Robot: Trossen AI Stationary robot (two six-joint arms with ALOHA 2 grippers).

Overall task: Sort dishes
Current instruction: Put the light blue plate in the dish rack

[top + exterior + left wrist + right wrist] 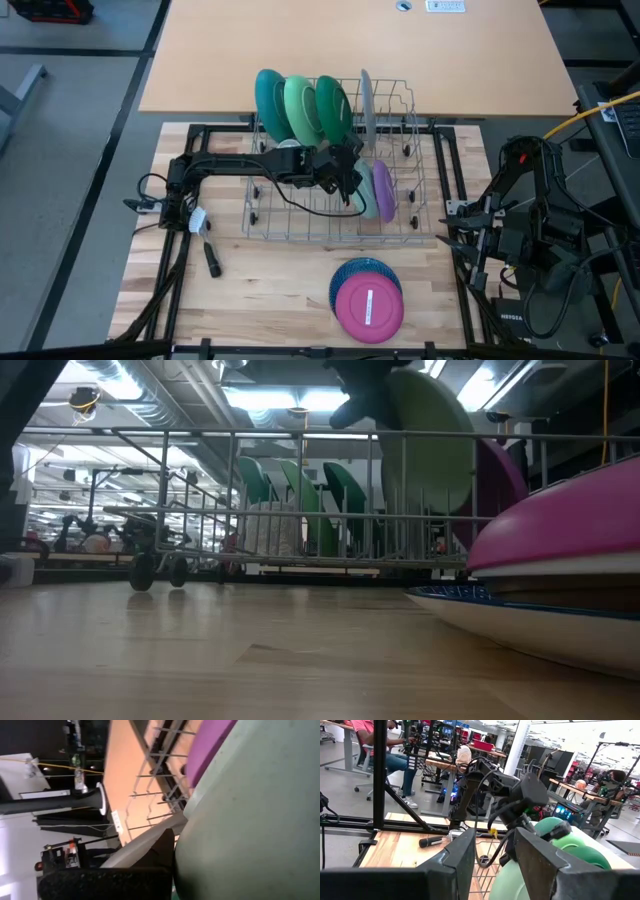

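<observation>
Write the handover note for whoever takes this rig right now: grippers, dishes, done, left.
Left gripper: over the dish rack, shut on the pale green plate, which it holds on edge beside the purple plate.
Right gripper: open, waiting at the table's right edge, holding nothing.
Done: teal plate, two green plates and grey plate stand in the rack's far row; the purple plate stands in the near row.
Left: seat the pale green plate, then rack the pink plate and the blue plate stacked under it on the table.
</observation>
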